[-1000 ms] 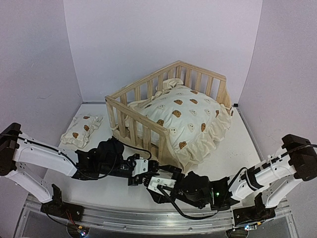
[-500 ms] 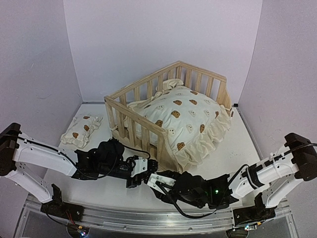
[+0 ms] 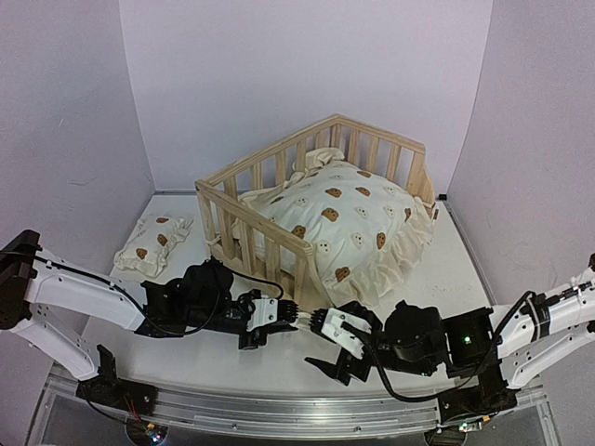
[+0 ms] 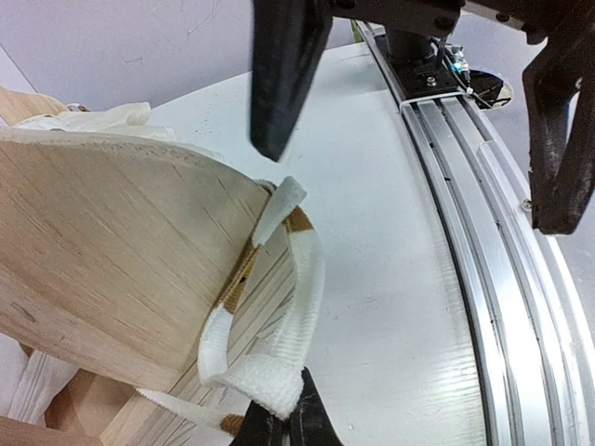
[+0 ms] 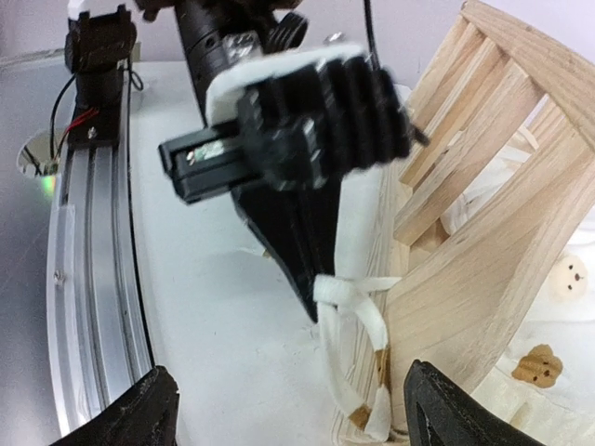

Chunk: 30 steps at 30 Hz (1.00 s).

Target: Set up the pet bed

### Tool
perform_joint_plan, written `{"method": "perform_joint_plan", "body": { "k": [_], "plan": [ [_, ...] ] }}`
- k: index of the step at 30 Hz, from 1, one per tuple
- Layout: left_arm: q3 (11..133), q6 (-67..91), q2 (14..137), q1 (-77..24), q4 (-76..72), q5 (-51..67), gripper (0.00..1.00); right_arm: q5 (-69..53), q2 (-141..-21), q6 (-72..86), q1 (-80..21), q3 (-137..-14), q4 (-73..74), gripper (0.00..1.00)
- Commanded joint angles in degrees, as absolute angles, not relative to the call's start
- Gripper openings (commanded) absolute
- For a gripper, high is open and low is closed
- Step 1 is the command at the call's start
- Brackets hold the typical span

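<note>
The pet bed's pine frame (image 3: 249, 218) stands mid-table with the bear-print cushion (image 3: 349, 218) lying in it. The small matching pillow (image 3: 153, 243) lies on the table to its left. My left gripper (image 3: 296, 317) is at the frame's near corner post (image 4: 121, 279), shut on a white tie strap (image 4: 302, 269) that loops off the post. In the left wrist view its tips (image 4: 279, 426) pinch the strap's folded end. My right gripper (image 3: 329, 347) hangs open just right of it, and its wrist view frames the tie (image 5: 351, 307) between its fingers (image 5: 153, 411).
The aluminium rail (image 3: 279, 409) runs along the table's near edge, close under both grippers. Purple walls close in the left, back and right sides. The cushion's ruffle (image 3: 390, 269) spills out of the frame's open side towards the right arm.
My right gripper has drawn back to the right, away from the corner post and the left gripper, and stands open. The left gripper keeps its hold on the tie.
</note>
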<state>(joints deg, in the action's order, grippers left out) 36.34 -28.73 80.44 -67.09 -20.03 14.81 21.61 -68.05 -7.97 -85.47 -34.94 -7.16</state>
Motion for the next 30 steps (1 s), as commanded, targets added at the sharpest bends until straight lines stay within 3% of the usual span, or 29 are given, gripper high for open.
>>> {"method": "perform_joint_plan", "body": {
  "k": [1, 6, 11, 21, 30],
  "plan": [
    [37.6, -29.4, 80.6, -66.6, -22.6, 15.9, 0.00, 18.5, -65.9, -16.3, -86.6, -31.0, -5.7, 0.82],
    [38.2, -29.1, 81.5, -66.2, -22.6, 16.8, 0.00, 20.7, -69.1, -28.9, -87.3, -23.4, -22.4, 0.75],
    [38.2, -29.0, 81.2, -66.1, -22.6, 17.2, 0.00, 29.1, -81.3, -36.3, -87.6, -24.7, -35.3, 0.64],
    [37.6, -28.9, 79.7, -65.8, -22.6, 17.5, 0.00, 40.6, -96.5, -44.0, -88.1, -26.3, -60.2, 0.73],
    [37.3, -28.7, 79.7, -65.7, -22.6, 16.7, 0.00, 44.4, -102.9, -48.6, -88.2, -28.1, -69.8, 0.82]
  ]
}}
